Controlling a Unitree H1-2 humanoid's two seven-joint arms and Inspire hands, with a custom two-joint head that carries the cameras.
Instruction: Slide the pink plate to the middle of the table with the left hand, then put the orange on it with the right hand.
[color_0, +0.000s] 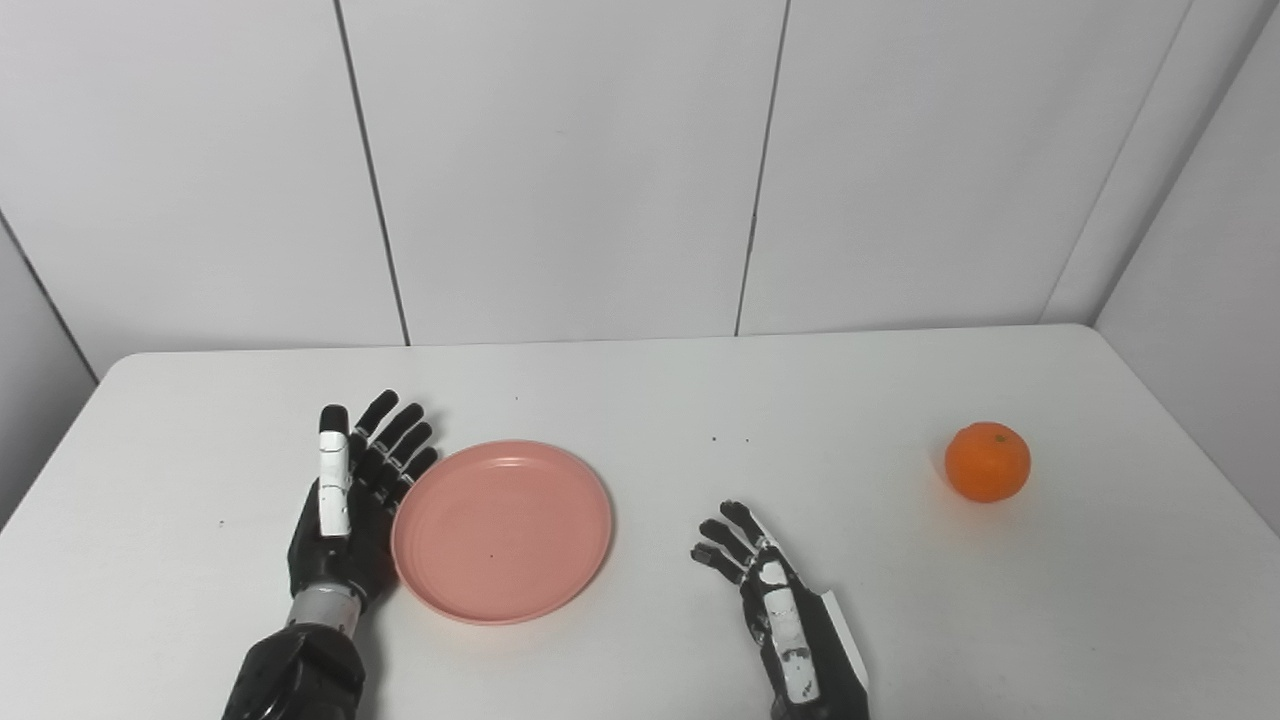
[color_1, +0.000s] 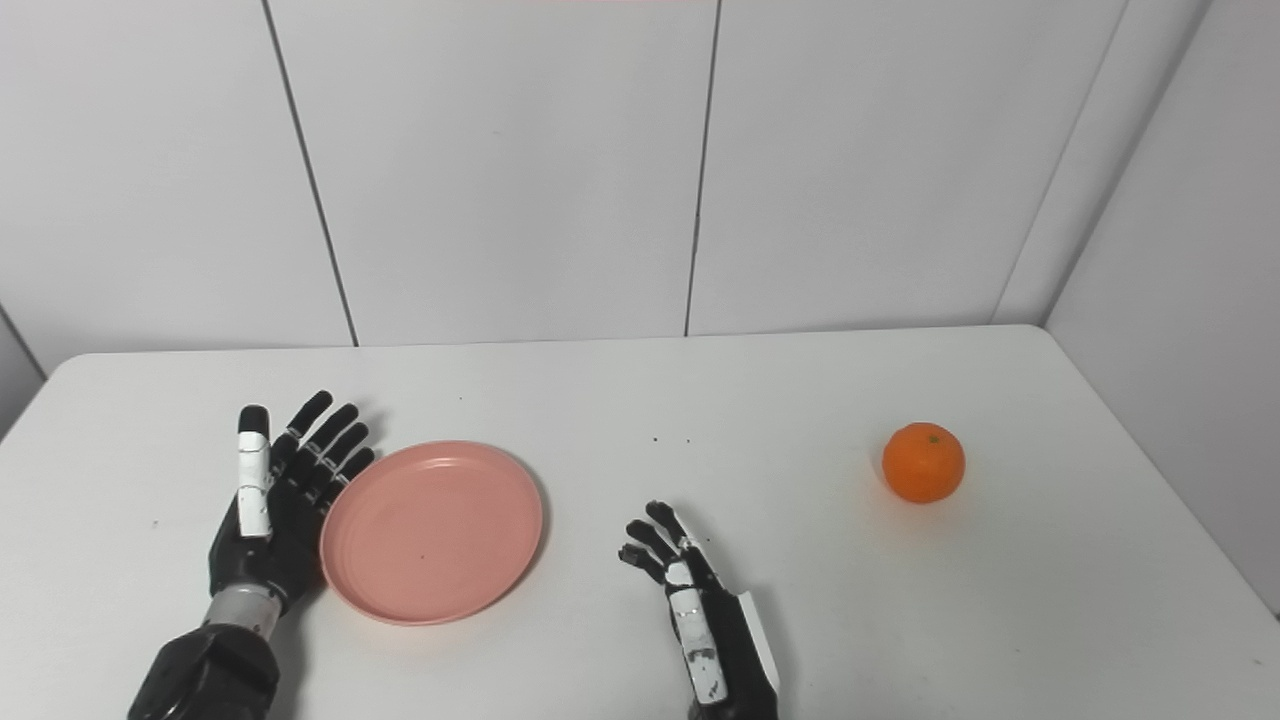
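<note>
**Left hand at the plate, orange alone near the right edge**

Looking through the head cameras, I see the white table (color_0: 640, 400) with two things of interest on it. The pink plate (color_0: 502, 531) lies flat on the left half of the table, nearer to the front edge than to the back edge. It has nothing on it except a very small dark speck near its middle.

The left hand (color_0: 345, 505) stands on its side just beside the left rim of the plate, palm turned toward the plate. Its fingers (color_0: 400, 440) are stretched out and spread, pointing toward the back edge, and it holds nothing. The lower part of the palm seems to touch the rim, but I cannot tell this for sure.

The right hand (color_0: 775, 600) is near the front edge, about in the middle of the table's width, apart from the plate on its right side. Its fingers are a little curled and separated, and there is nothing inside them.

The orange (color_0: 987, 461) sits by itself close to the right edge, well apart from both hands and from the plate. Its small green stem spot faces up.
</note>
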